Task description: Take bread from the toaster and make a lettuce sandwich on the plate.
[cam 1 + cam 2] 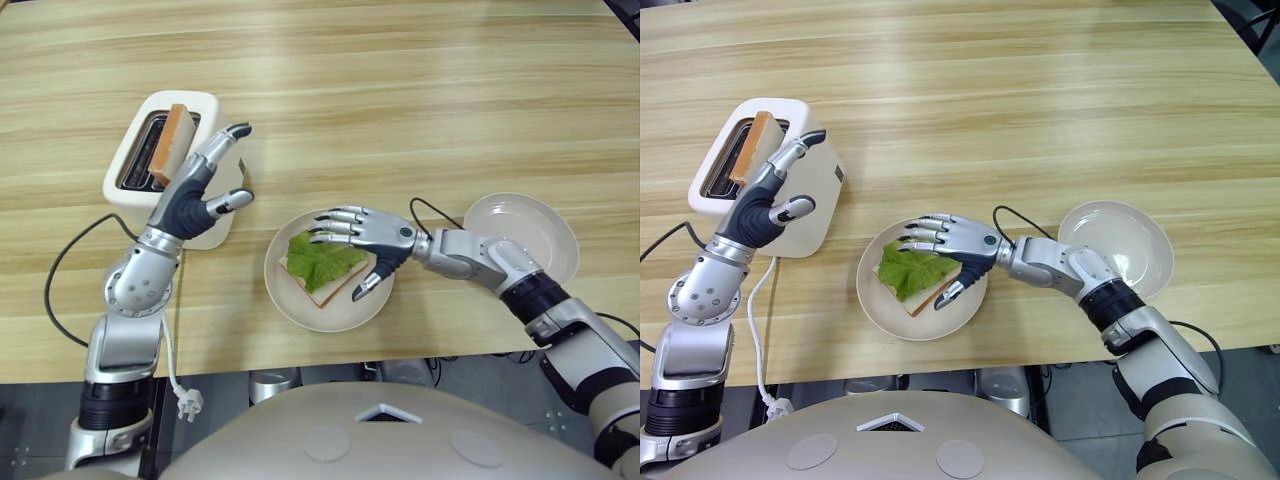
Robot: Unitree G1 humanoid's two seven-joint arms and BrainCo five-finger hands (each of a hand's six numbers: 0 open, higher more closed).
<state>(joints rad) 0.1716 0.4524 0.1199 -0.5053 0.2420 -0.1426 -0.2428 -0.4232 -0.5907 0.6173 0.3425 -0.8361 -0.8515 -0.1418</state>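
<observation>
Left eye view: my left hand [190, 200] is in the air above the toaster's near right side, fingers stretched straight and apart, thumb out to the side, holding nothing.
Toaster: white and boxy with rounded corners, a smooth shell and dark slots on top.
Toast: a tan slice [177, 135] with a browner crust stands upright out of a slot, just beside my left fingers (touching or not, I cannot tell).
Right hand: my right hand [380, 240] is low over the plate [340, 315], fingers fanned across the lettuce [320, 258], thumb down by the near right edge of the bread base [325, 293], not closed on anything.
Lettuce: a crinkled green leaf lying on the pale square slice.
Plate: round, cream, smooth-rimmed, close to the table's front edge.
Second plate: a round, white, shallow plate [530, 230] behind my right forearm, apart from the first.
Table: the table [400, 100] is pale wood with long streaks of grain and a wide open stretch beyond the toaster and both plates.
Edges: a white cord with its plug [187, 402] hangs over the front edge beside my left arm, and a black cable [430, 212] loops just beside my right wrist.
</observation>
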